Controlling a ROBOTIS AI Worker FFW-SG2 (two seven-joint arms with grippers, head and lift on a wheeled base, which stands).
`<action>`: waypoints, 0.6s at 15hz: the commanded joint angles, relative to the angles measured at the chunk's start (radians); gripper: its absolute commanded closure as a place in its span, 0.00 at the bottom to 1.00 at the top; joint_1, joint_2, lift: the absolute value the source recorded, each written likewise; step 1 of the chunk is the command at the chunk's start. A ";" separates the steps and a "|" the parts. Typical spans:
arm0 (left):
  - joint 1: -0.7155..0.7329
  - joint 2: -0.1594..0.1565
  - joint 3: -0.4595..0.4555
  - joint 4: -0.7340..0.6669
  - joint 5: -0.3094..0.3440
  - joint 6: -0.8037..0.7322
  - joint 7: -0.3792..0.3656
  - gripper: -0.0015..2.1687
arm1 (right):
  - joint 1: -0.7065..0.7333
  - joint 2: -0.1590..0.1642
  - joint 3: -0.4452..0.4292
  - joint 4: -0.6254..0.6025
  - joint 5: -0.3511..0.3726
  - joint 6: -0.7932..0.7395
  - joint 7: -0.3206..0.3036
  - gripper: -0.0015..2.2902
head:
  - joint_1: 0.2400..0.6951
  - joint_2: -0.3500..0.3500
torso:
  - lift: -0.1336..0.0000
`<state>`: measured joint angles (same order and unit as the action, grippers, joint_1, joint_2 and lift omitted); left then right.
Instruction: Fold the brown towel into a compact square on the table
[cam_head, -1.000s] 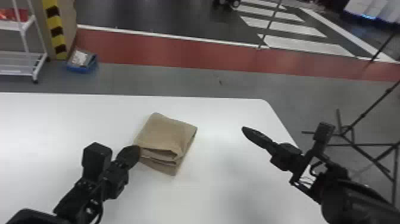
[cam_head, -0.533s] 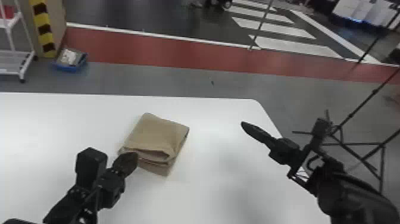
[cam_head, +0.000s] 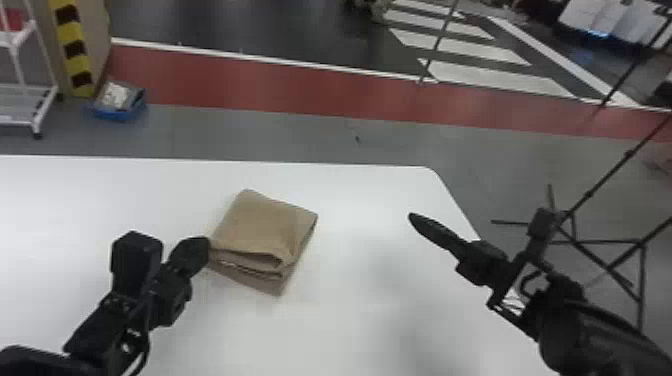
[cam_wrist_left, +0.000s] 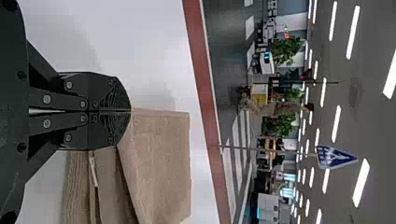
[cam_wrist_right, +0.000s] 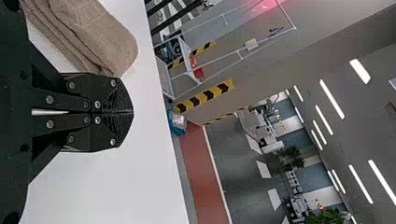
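Note:
The brown towel (cam_head: 260, 225) lies on the white table (cam_head: 350, 320) as a folded, roughly square stack, its layered folds facing the table's near side. At its left corner stands my left gripper (cam_head: 204, 246), shut, the tips right beside the cloth. In the left wrist view that gripper (cam_wrist_left: 130, 111) has its fingers pressed together along the edge of the towel (cam_wrist_left: 161, 163), no cloth visible between them. Well right of the towel, my right gripper (cam_head: 414, 218) hangs over the table. The right wrist view has this gripper (cam_wrist_right: 131, 112) shut, with the towel (cam_wrist_right: 100, 35) past one side.
The table's rounded far right corner (cam_head: 427, 170) lies beyond the right gripper. Off the table are a black stand (cam_head: 600, 242) on the floor at the right, a white rack (cam_head: 37, 107) and a blue bin (cam_head: 120, 111) at the far left.
The head view has turned slightly, shifting the scene leftward. My left gripper has drawn back left from over the towel's near-left edge to beside its corner. The towel has kept its folded shape.

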<state>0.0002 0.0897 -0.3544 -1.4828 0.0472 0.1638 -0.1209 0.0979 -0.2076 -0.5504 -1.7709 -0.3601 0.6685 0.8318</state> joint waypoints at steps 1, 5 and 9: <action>-0.029 -0.001 0.009 0.082 -0.001 -0.057 0.006 0.90 | 0.010 -0.006 -0.008 -0.008 0.000 0.009 0.003 0.63 | 1.00 0.00 | 0.18; -0.023 0.004 0.025 0.085 -0.001 -0.069 0.006 0.90 | 0.010 -0.022 -0.023 -0.021 -0.010 0.027 0.012 0.63 | 1.00 0.02 | 0.18; 0.007 0.007 0.017 0.059 0.000 -0.063 -0.017 0.90 | 0.002 -0.019 -0.014 -0.018 -0.013 0.027 0.012 0.63 | 1.00 0.01 | 0.18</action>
<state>-0.0011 0.0963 -0.3297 -1.4157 0.0463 0.0998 -0.1368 0.1031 -0.2283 -0.5681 -1.7915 -0.3714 0.6961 0.8437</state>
